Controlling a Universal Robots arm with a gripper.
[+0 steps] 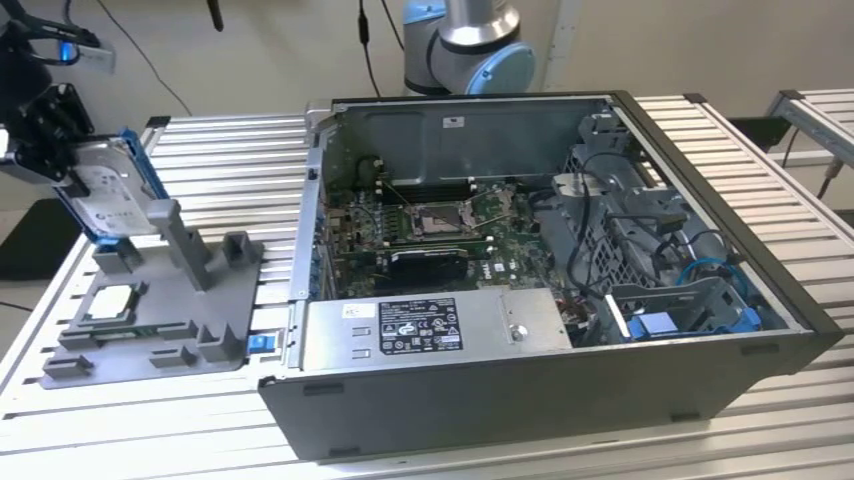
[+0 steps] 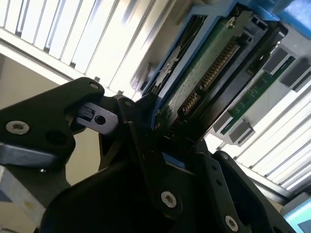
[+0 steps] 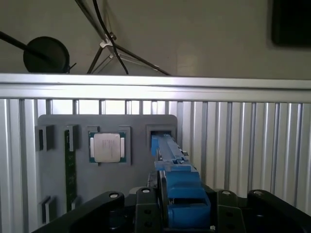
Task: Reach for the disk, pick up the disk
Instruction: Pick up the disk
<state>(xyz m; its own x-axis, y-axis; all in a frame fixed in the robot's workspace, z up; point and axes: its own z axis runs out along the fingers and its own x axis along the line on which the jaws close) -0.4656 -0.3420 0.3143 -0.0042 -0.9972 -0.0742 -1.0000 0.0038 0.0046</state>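
Claw (image 3: 182, 211) first: clenched on the disk (image 1: 118, 195), black fingers (image 2: 141, 131) bearing on its two faces near one end. In the first wrist view the blue bracket edge runs out between them. The second wrist view shows the bare green circuit side and connector pins right beside a finger.

Disk stands on edge, tilted, at the exterior view's left, over the grey fixture tray (image 1: 220, 300) and close by its tall post (image 1: 180, 235). Its far end points at the slot (image 3: 160, 132); cannot tell whether it is clear of it.

Risks, as judged:
- The hold is near one end only, so the drive's weight could pivot it in the pads.
- A tilted lift could jam the bracket against slot wall or post and drag the tray.
- Finger pressure could mark the board side.
- A drop would land near the processor chip (image 1: 114, 303).

Farther off, the open computer case (image 1: 534, 400) sits on the slatted table (image 1: 227, 140), well apart.
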